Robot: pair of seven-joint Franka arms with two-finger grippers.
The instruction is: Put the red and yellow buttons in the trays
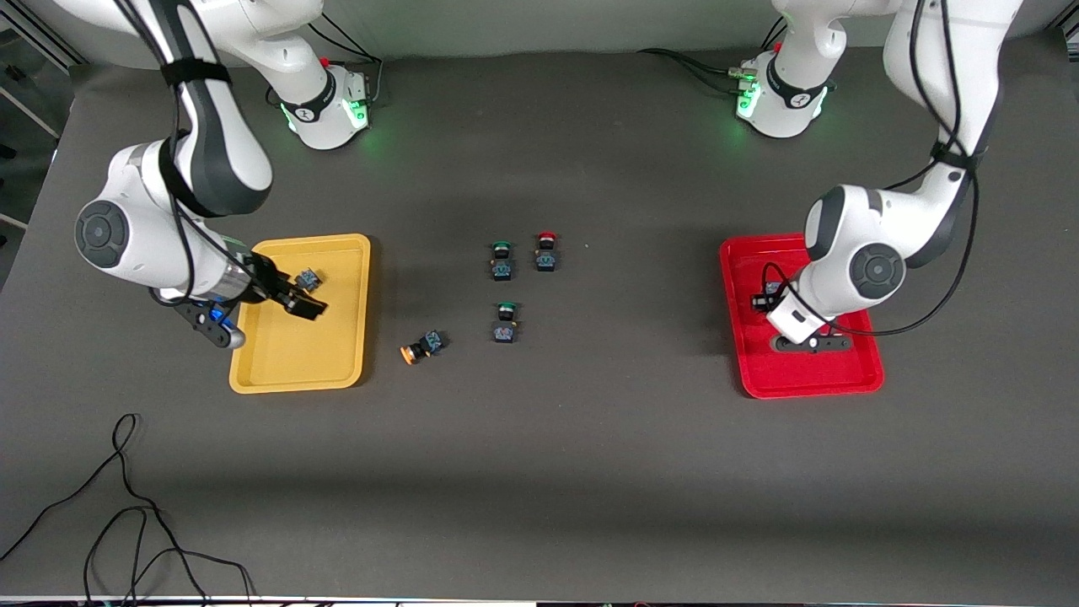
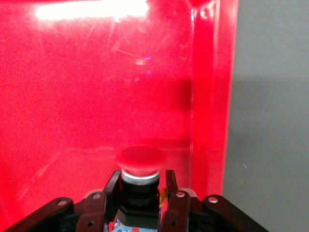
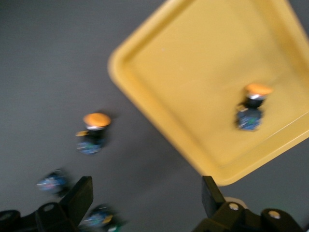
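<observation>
Orange-capped button [image 1: 424, 346] lies tipped; left end effector [image 2: 140, 193] pinches red-capped button [image 2: 140, 166], right end effector [image 1: 297, 297] spread.

Under my hand the red tray [image 2: 96, 96] is glossy scratched plastic; the yellow tray [image 1: 291, 358] smooth; the table [image 1: 590, 472] matt.

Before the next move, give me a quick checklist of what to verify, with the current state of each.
1. Right hand open over yellow tray: ok.
2. Yellow button in yellow tray, released: ok.
3. Left hand shut on red button over red tray: ok.
4. Red button set down in tray: cannot tell.
5. Second yellow button in tray: not ok, on its side on the table.
6. Second red button in tray: not ok, on table beside a green button.
</observation>
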